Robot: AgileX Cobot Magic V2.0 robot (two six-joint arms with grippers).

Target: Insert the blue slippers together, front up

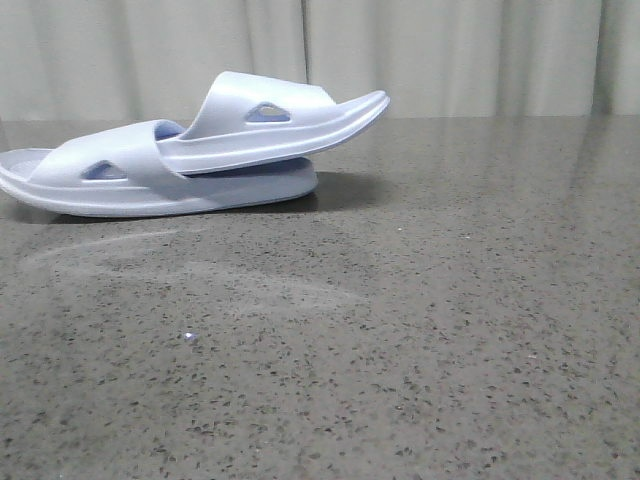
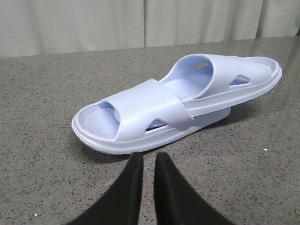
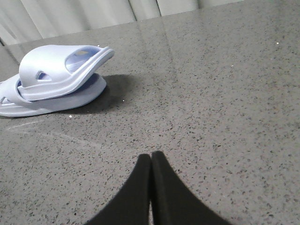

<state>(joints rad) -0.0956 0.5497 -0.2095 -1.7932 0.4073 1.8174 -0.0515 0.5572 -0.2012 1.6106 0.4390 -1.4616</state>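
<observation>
1. Blue slippers (image 1: 190, 150) lying on the desk (image 1: 400, 330), already nested: upper slipper (image 1: 270, 120) pushed with one end under the wide strap (image 1: 110, 165) of the lower slipper (image 1: 150, 190).
2. Lower slipper resting flat with its sole on the desk; upper slipper tilted, its free end raised clear above the far end of the lower slipper and casting a shadow on the desk just beside it.
3. Both straps facing up, side cut-outs visible on each; ribbed footbed (image 2: 101, 123) of the lower slipper seen in the left wrist view.
4. Judged as the last step of the task: insertion looks done, with nothing gripped by either hand.
5. Left hand (image 2: 146, 161) near the lower slipper, on the side of its open end, apart from it and not touching; fingers almost together with only a thin gap, holding nothing.
6. Right hand (image 3: 151, 161) well apart from the slippers, over bare desk; fingers pressed together, closed on nothing.
7. Curtain (image 1: 450, 55) hanging behind the slippers, at the far edge of the desk.
8. Next move, as a judgement: probably only to check the seating and draw both hands away without bumping the pair.
9. If the upper slipper needs to go deeper, called for: a gentle push on its raised end toward the lower strap, while steadying the lower slipper so it does not slide on the smooth desk.
</observation>
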